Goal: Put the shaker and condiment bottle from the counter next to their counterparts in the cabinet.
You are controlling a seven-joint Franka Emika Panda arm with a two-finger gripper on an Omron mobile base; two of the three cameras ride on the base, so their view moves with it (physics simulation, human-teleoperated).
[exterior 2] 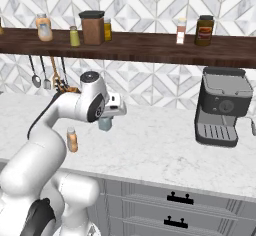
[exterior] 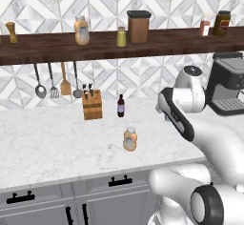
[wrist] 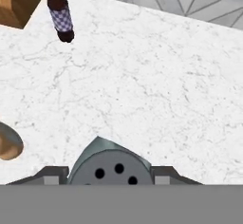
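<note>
Gripper closed on the shaker, its holed grey cap between the two finger tips.
Shaker hangs just above the marble counter; condiment bottle stands near the front edge, slim dark bottle beside the knife block, counterparts up on the cabinet: yellow-green shaker, orange bottle.

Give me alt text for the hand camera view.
The gripper straddles the grey holed cap of the shaker, a fingertip at each side, over a white marble counter. A slim dark bottle and a wooden knife block stand beyond.
</note>
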